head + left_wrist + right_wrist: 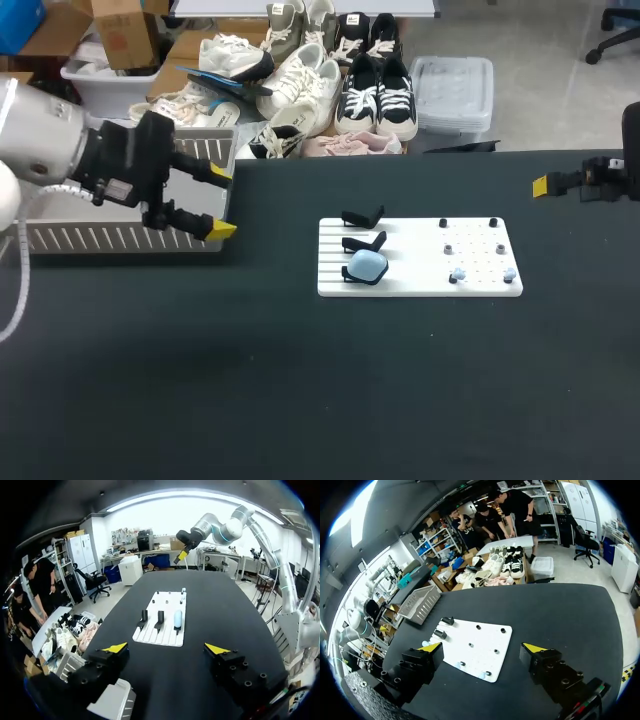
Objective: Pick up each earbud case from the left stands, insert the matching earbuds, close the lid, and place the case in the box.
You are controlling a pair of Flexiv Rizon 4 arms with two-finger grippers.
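Guessing I'm about two-thirds done: only the light-blue earbud case (367, 264) sits on the nearest stand (352, 277), its blue earbuds (460, 274) unloaded, while my left claw (222, 201) by the basket (120, 238) and my right claw (482, 648) gape empty.

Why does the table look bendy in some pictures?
Left wrist view and right wrist view: a fisheye lens curves the table edges and wraps a black rim around. Head view: edges stay straight, and the white board looks bright on the dark top.
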